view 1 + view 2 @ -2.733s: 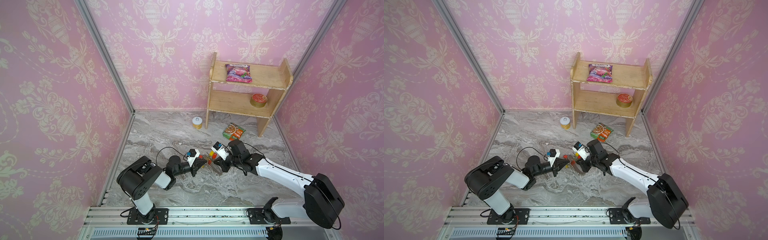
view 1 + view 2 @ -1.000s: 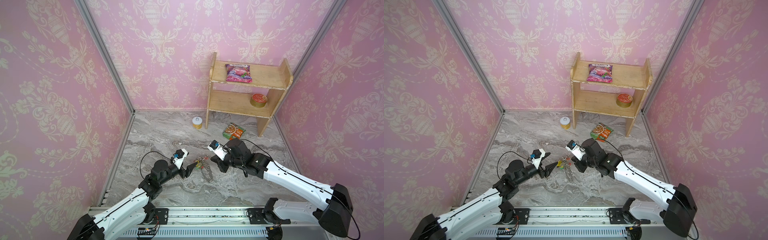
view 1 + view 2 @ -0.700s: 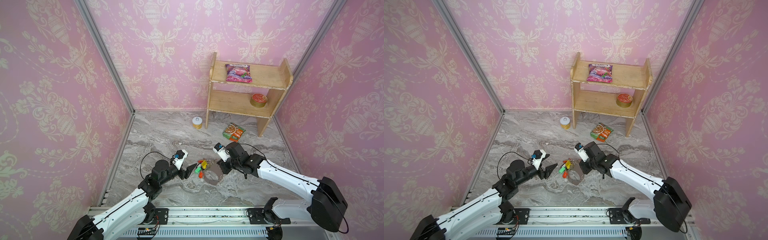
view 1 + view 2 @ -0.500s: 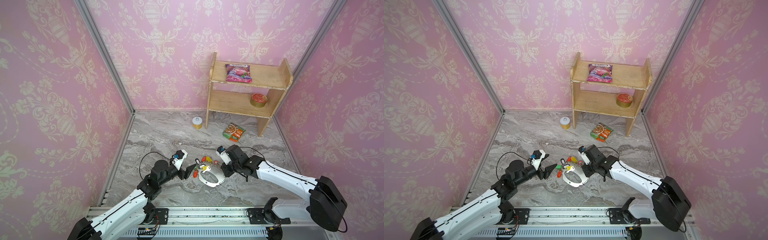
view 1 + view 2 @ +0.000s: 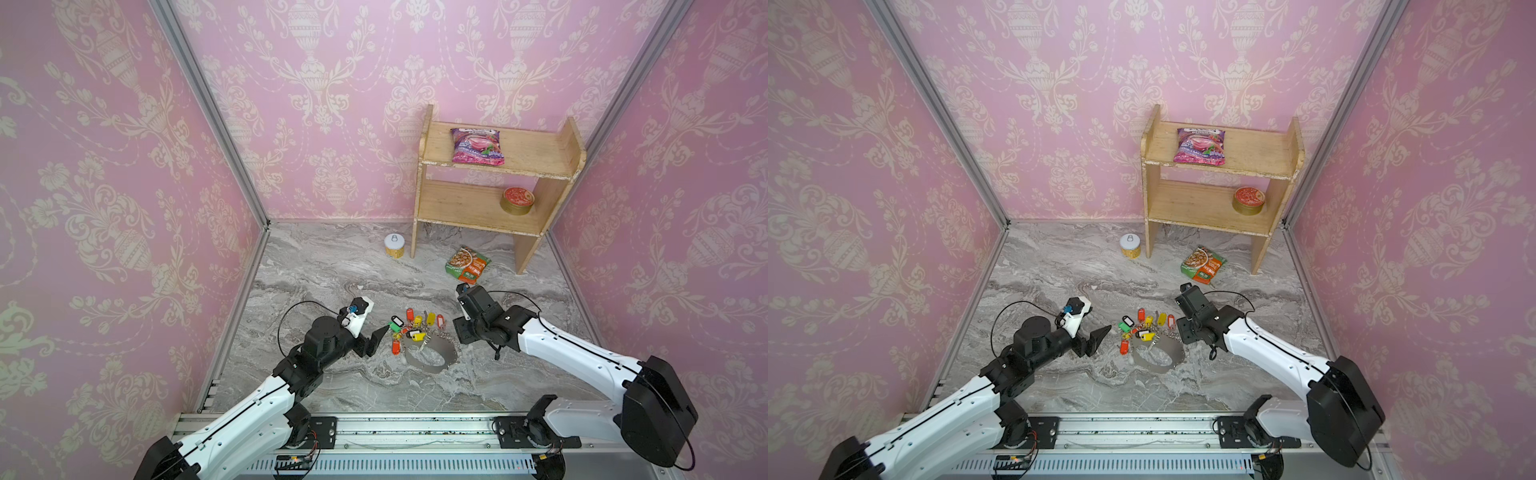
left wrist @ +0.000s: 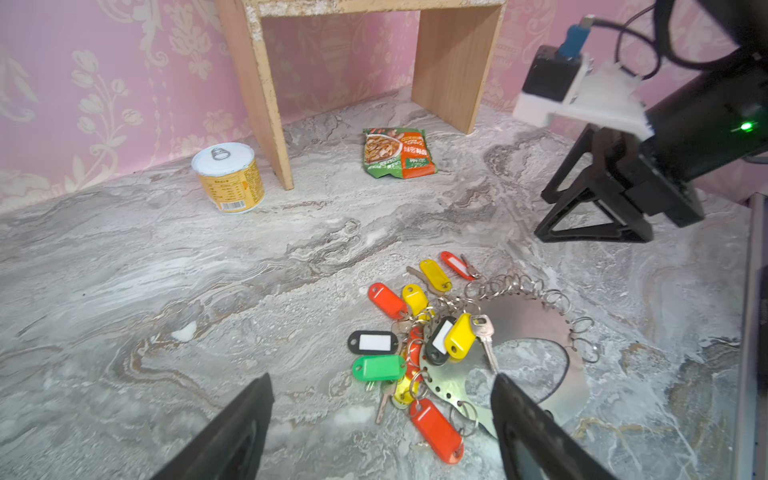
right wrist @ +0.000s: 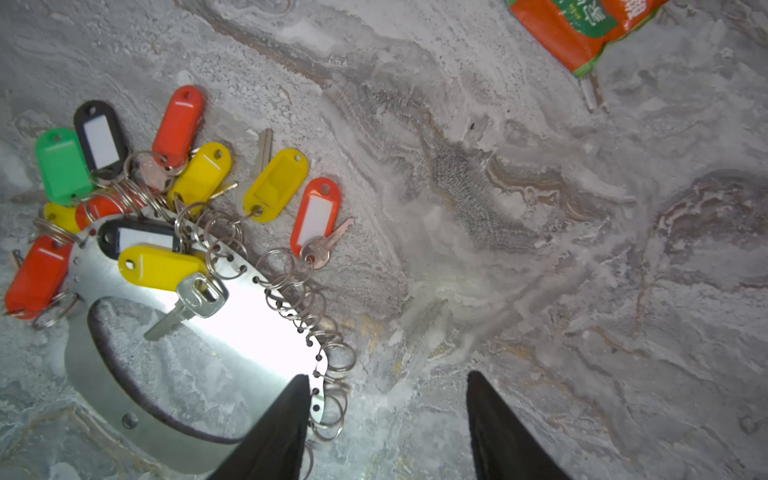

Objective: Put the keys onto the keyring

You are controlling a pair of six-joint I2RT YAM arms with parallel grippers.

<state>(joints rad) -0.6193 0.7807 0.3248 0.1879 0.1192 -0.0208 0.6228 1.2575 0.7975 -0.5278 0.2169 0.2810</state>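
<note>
the keys (image 5: 409,326) and keyring (image 5: 434,355) lie heaped on the worktop (image 5: 332,266) toward its front edge, between left claw (image 6: 382,376) and right claw (image 7: 388,376) so either can reach, I guess. Both gape wide, empty.

Both arms same build: left arm (image 5: 249,409) and right arm (image 5: 577,357) have white link shells with small dark screws and black joint housings. Left hand (image 6: 382,378) and right hand (image 7: 388,374) are matte black, fingers (image 6: 528,428) tapering to points on open triangular frames. Each wrist has a white printed camera bracket (image 6: 602,95), black camera module (image 6: 548,70), blue plug (image 6: 572,34). Thin black cable (image 5: 307,301) loops off each wrist. Green LED (image 6: 746,126) on right wrist housing. Black base plates (image 5: 324,428) on aluminium rail (image 5: 415,426).
</note>
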